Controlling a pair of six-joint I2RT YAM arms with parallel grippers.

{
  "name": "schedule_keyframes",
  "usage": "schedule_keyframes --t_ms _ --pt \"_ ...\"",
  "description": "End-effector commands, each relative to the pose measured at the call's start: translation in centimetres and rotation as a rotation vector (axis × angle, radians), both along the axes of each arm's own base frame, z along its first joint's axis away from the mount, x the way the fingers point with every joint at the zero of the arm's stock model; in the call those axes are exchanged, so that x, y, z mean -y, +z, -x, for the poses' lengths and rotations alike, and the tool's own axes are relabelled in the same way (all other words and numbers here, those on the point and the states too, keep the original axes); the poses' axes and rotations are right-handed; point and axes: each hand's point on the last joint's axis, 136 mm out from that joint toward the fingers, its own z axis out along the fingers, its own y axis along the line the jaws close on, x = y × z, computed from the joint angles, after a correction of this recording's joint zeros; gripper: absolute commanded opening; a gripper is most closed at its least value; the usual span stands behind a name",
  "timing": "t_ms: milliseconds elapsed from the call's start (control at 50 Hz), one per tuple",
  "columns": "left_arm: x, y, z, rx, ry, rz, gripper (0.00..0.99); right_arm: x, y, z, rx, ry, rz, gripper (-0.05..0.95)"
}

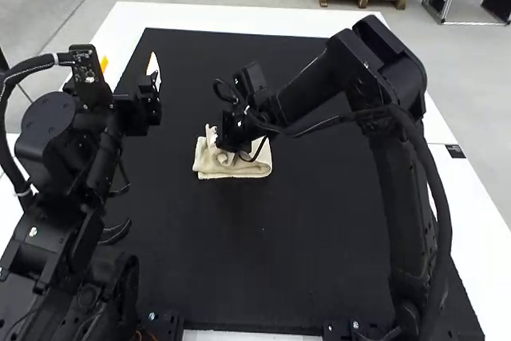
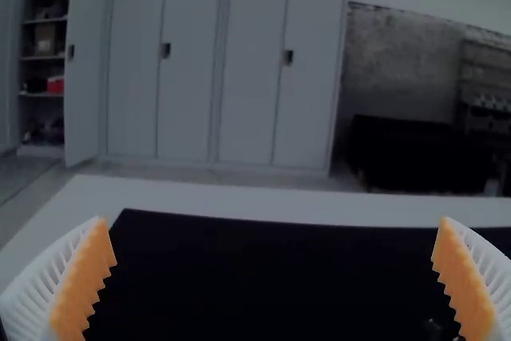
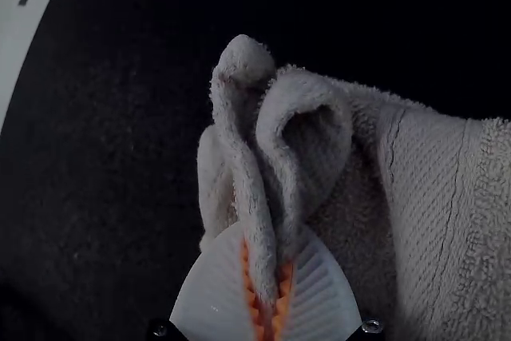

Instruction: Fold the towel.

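A cream towel (image 1: 239,167) lies as a small folded bundle near the middle of the black mat, its left part bunched up. My right gripper (image 1: 226,145) is down over that bunched part. In the right wrist view, my right gripper (image 3: 267,297) is shut on a pinched ridge of the towel (image 3: 435,221), with raised loops of cloth in front of the fingers and a flatter part beside them. My left gripper (image 1: 156,77) is held up at the left, away from the towel; in the left wrist view my left gripper (image 2: 273,277) stands wide open with nothing between its fingers.
The black mat (image 1: 319,221) covers most of the white table (image 1: 231,15). The left arm stands over the mat's left side, and the right arm reaches across its right half. The small yellow patch seen against the table's left edge is the left gripper's own finger pad.
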Motion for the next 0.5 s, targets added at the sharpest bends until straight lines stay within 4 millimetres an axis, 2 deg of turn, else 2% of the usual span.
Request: schedule_keyframes --t_ms 0,120,200,280,400,480 --pt "-0.42 0.56 0.45 0.026 0.017 0.007 0.934 -1.18 1.47 -0.26 0.027 0.006 -0.027 0.0" --pt "-0.39 0.56 0.45 0.026 0.016 0.007 0.934 -1.26 1.53 -0.22 0.027 0.007 -0.029 0.0" --pt "-0.39 0.56 0.45 0.026 0.016 0.007 0.934 -1.26 1.62 -0.33 0.028 0.005 -0.031 0.09" --pt "-0.39 0.56 0.45 0.026 0.016 0.007 0.934 -1.3 1.68 -0.34 0.027 0.005 -0.033 0.28" --pt "-0.42 0.56 0.45 0.026 0.017 0.007 0.934 -1.53 2.06 -0.37 0.027 0.007 -0.039 0.73" --pt "-0.39 0.52 0.44 0.025 0.016 0.006 0.934 -1.83 2.46 -0.27 0.023 0.013 -0.037 0.81"
